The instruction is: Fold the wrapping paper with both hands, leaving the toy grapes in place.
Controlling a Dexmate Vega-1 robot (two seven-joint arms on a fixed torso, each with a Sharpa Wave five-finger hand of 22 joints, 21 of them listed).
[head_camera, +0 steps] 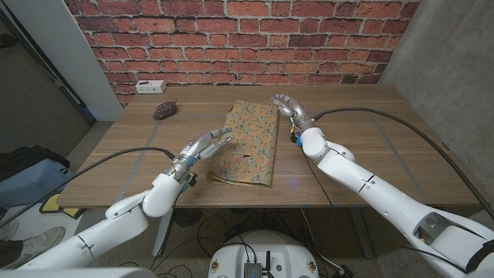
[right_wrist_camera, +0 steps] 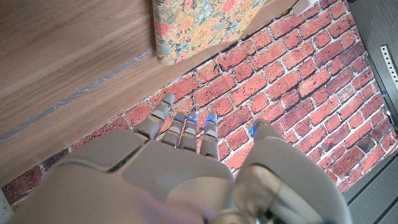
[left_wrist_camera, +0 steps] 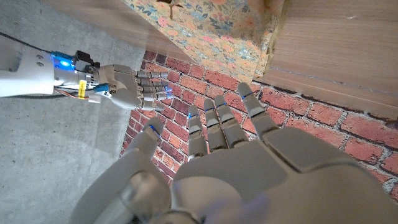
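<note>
Already the wrapping paper (head_camera: 247, 144) lies as a narrow doubled strip near the middle of the tabletop (head_camera: 363, 147), running from the far side toward the near edge. Its near end shows stacked layers and looks a little rumpled, so I judge at least one fold is made; whether another fold or a flattening press is wanted cannot be told from the task line alone.

Just left of the paper, the left hand (head_camera: 202, 147) hovers with its fingers stretched out and apart, fingertips at the paper's left edge, holding nothing. They do not touch the paper. Beside the paper's far right corner, the right hand (head_camera: 291, 107) is raised with fingers spread and lightly curled, also holding nothing and apart from the paper.

Well to the left of the paper, near the far edge of the tabletop, sit the toy grapes (head_camera: 163, 110), apart from both hands and seemingly undisturbed, as the task asks. Further left of the paper, by the brick wall (head_camera: 231, 38), lies a white power strip (head_camera: 150, 86).

By count: one sheet of paper, one bunch of grapes, one power strip, two hands.
</note>
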